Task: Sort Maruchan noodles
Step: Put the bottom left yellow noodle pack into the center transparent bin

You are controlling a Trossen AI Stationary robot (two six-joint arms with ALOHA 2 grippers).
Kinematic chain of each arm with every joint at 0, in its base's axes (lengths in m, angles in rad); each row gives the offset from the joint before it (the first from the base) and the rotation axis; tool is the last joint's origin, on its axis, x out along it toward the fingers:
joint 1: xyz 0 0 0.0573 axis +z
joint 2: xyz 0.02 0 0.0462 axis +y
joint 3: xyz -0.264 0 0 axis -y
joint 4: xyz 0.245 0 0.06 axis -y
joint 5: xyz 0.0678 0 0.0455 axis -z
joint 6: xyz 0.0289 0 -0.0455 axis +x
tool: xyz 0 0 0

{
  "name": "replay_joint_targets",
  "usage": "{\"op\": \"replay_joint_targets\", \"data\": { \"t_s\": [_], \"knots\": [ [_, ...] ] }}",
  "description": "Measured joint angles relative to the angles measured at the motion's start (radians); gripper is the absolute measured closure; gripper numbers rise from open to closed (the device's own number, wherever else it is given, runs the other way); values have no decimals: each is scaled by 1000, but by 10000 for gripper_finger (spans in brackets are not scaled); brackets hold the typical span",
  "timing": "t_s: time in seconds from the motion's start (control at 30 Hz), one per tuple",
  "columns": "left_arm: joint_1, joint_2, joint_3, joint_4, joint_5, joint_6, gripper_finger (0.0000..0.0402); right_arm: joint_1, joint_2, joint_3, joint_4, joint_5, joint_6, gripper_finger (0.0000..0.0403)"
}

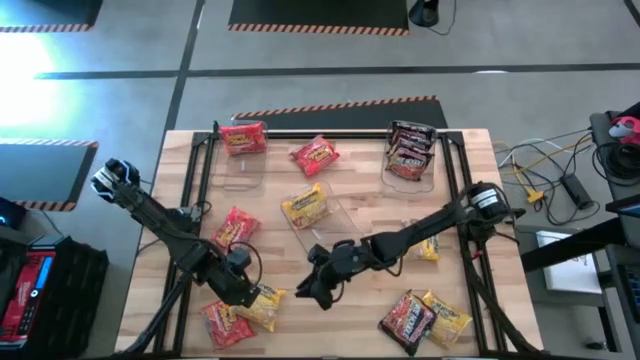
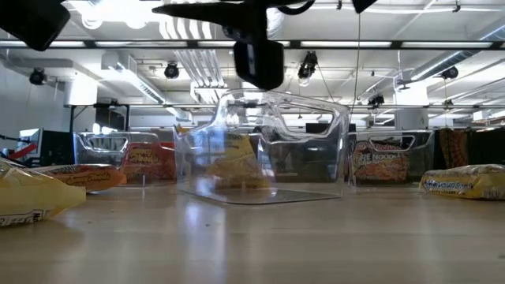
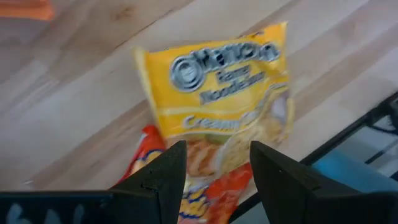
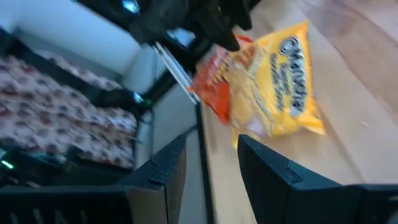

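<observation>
Judged light and crinkly, the Maruchan noodles: thin slippery wrap over a brittle brick, likely to slide under a flat push and crack under a hard squeeze. Best taken across a short edge or a puffed corner, pinched gently.

Hovered over the yellow packet (image 3: 217,106) at about seven o'clock on the table (image 1: 340,262), the left gripper (image 1: 243,291); fingers (image 3: 165,174) spread, nothing between them, that packet lying partly on a red packet (image 3: 214,193). Hung near six o'clock, just beside the same pair, the right gripper (image 1: 318,285); fingers (image 4: 158,171) likewise parted and empty.

Counted in the high view, as far as could be told:
- Red: four — one in the clear bin (image 1: 232,160) at eleven o'clock, one loose near twelve, one at eight, one at seven under the yellow.
- Yellow: four — one in the middle bin (image 1: 335,215), one at seven, one at four, one at five.
- Dark: about three — a stack in the bin (image 1: 430,172) at one o'clock, exact number unclear, plus one at five.

Three bins in all.
</observation>
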Motion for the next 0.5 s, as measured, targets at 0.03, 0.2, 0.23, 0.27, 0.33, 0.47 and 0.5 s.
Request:
{"op": "replay_joint_targets", "data": {
  "t_s": [0.03,0.2,0.23,0.27,0.33,0.47,0.5],
  "knots": [
    [-9,0,-3,-13,0,-2,242,0,6,1,17,1,20,271],
    [-33,2,-38,-24,-11,-56,242,3,28,2,48,43,84,271],
    [-33,4,-42,-13,-12,-56,242,4,27,2,49,47,88,271],
    [-33,9,-46,-13,-13,-53,242,6,25,2,48,48,91,271],
    [-33,24,-48,-8,-15,-32,242,11,14,0,40,48,91,271],
    [-32,70,-48,17,-30,5,242,24,-14,-5,20,41,78,271],
    [-32,86,-48,32,-30,14,242,27,-25,-6,13,40,72,271]
  ]
}}
